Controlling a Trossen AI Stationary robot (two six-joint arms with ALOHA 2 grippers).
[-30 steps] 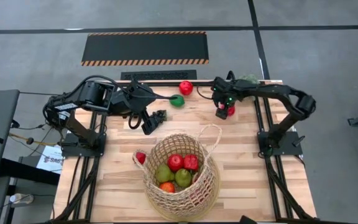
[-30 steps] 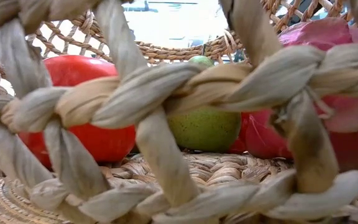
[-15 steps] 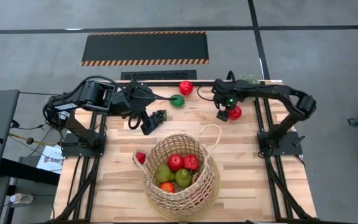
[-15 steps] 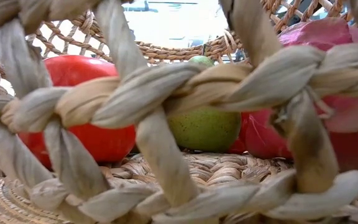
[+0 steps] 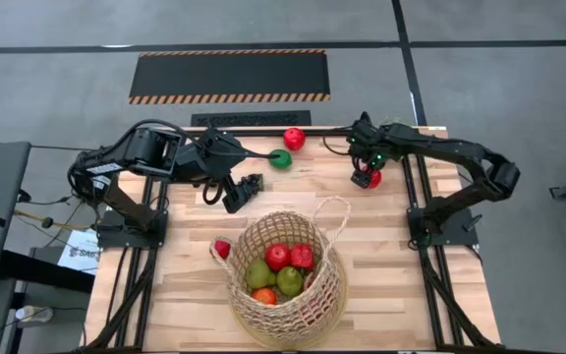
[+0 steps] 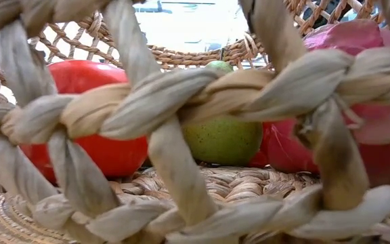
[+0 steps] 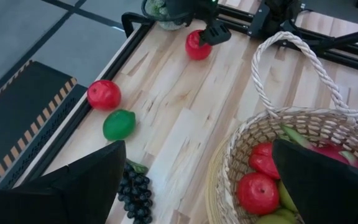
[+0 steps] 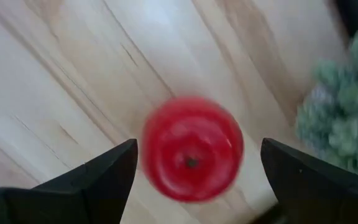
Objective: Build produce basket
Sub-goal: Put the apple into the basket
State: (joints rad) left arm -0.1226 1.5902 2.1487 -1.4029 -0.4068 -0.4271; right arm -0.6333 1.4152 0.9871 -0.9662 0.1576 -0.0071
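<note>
Your right gripper [image 5: 368, 175] hangs open over a red apple [image 5: 372, 179] with bare wood around it. The basket's loop handle [image 5: 334, 214] stands between it and the basket [image 5: 285, 300] mouth.

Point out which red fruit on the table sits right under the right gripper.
The red apple near the table's far right edge, under the right gripper; the other red fruit lies beside the green lime.

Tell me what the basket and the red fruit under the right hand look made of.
Basket: woven natural fibre, likely wicker or seagrass; tan twisted strands, open gaps, matte. Red fruit: probably moulded plastic; smooth, uniformly red, slight sheen. Right hand open above it.
</note>
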